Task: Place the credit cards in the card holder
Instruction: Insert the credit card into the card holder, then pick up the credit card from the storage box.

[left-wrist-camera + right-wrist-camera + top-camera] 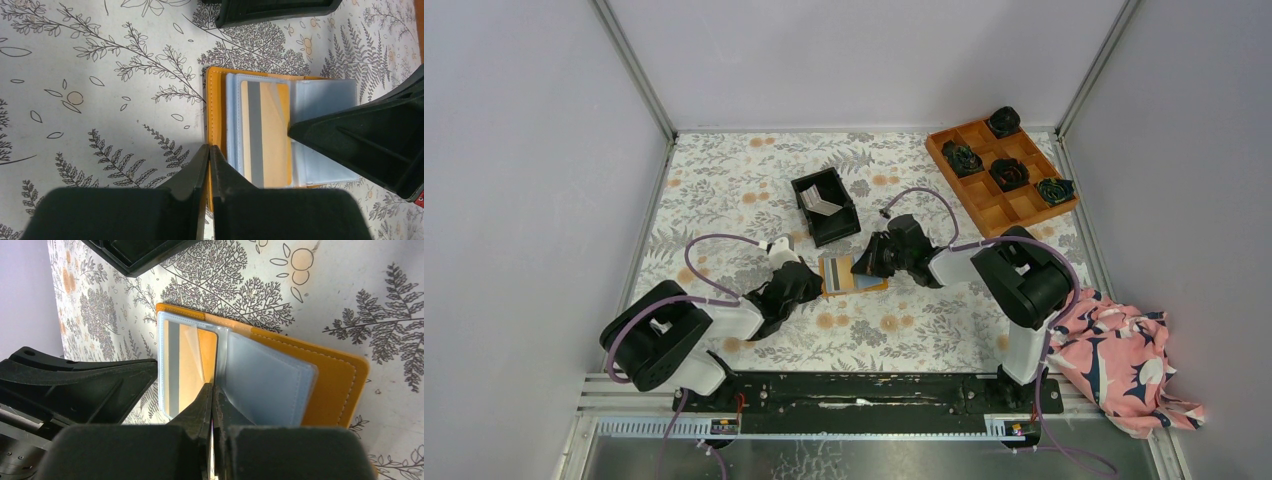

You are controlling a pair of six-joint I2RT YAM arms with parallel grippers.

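Two wrist views give detail that the overhead view lacks. From above, the card holder (854,274) lies open near the middle of the surface (724,180), with the left end effector (816,283) at its left side and the right end effector (867,263) near its middle. A black bin (844,226) stands just beyond it toward the far edge, with pale credit cards (822,201) leaning inside.

Only the wrist cameras show the holder's make: a stitched orange-tan cover (216,115) and glossy, translucent pale-blue sleeves (325,100). One sleeve holds a tan card (265,132) with a grey stripe down its length. The surface is a pale cloth printed with ferns and small orange blossoms.

In the left wrist view, the left end effector (209,148) is pressed together on the cover's outer edge. In the right wrist view, the right end effector (213,386) is pressed fully together, its tips resting at the fold between two sleeves, just beside the tan card.
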